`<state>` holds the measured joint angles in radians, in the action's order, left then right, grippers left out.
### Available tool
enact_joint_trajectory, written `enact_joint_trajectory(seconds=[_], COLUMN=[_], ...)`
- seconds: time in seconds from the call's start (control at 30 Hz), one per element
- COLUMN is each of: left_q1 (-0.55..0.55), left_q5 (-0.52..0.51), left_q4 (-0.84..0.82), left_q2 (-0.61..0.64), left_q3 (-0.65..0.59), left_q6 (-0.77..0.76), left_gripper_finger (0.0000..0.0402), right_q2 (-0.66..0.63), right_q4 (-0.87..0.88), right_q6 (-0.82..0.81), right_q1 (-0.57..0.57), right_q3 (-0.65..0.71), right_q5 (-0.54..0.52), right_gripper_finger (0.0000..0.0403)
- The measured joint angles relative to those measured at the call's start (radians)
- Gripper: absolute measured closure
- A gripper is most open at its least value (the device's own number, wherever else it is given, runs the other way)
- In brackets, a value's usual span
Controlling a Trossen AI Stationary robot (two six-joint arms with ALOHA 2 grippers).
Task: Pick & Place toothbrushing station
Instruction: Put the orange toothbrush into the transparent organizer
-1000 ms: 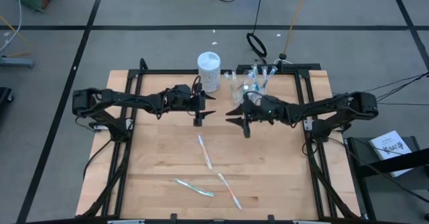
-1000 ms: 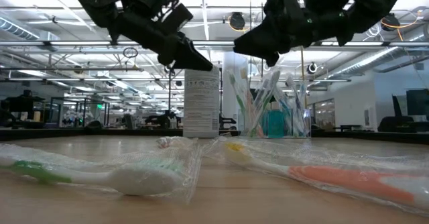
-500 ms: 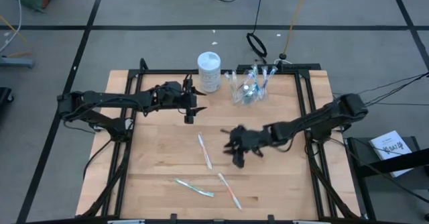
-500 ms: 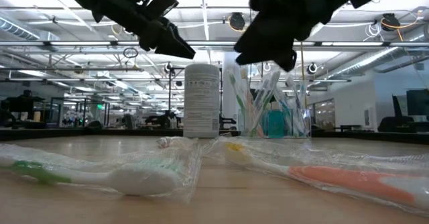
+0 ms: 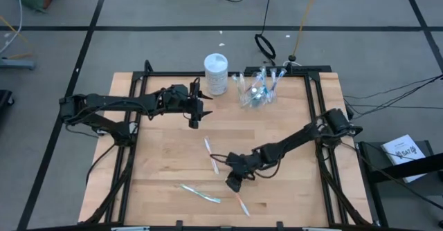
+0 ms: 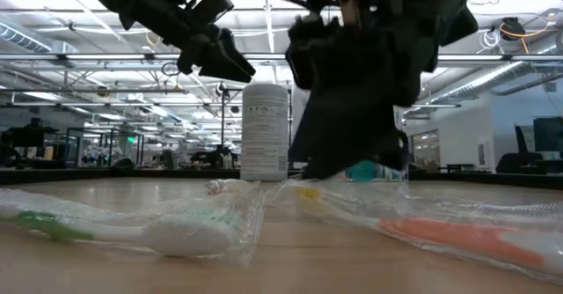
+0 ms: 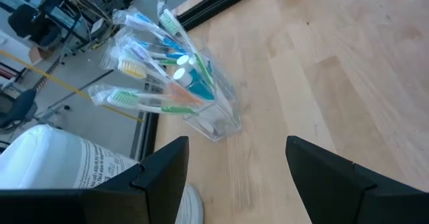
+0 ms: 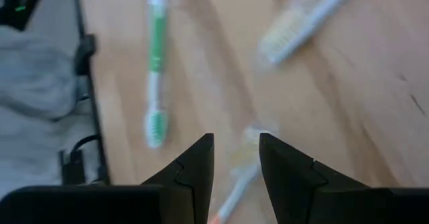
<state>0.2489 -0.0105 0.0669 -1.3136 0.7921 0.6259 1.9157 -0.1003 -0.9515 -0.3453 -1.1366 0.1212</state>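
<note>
The clear cup of wrapped toothbrushes stands at the table's far edge, also in the left wrist view as the cup. Three wrapped toothbrushes lie loose on the wood: a pale one, a green one and an orange one. My right gripper hangs low over the orange brush's head end, open, fingers either side of it and apart from it. My left gripper hovers open, left of the cup.
A white canister stands left of the cup at the far edge. Black frame rails run along the table's left and right sides. Bare wood lies between the cup and the loose brushes.
My right gripper has swung from beside the cup toward the table's near edge and leftward, sinking and rolling as it went, and now hangs over the loose brushes. My left gripper drew back a little toward the table's left, then stayed still.
</note>
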Motion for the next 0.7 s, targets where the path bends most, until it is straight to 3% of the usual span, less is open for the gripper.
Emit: enact_joint_trajectory(seconds=[0.27, 0.43, 0.7], left_q1=[0.0, 0.0, 0.0], left_q5=[0.0, 0.001, 0.0], left_q4=[-0.047, -0.058, -0.058], left_q2=[0.0, 0.0, 0.0], left_q3=[0.0, 0.0, 0.0], left_q6=[0.0, 0.0, 0.019], left_gripper_finger=[0.0146, 0.0146, 0.0146], right_q2=[0.066, 0.075, 0.073], right_q4=[-0.017, -0.009, 0.0], right_q6=[-0.078, 0.041, 0.171], right_q1=[-0.01, -0.011, -0.01], right_q3=[-0.003, -0.003, -0.002], right_q5=[-0.023, -0.042, -0.042], right_gripper_finger=[0.0291, 0.0295, 0.0359])
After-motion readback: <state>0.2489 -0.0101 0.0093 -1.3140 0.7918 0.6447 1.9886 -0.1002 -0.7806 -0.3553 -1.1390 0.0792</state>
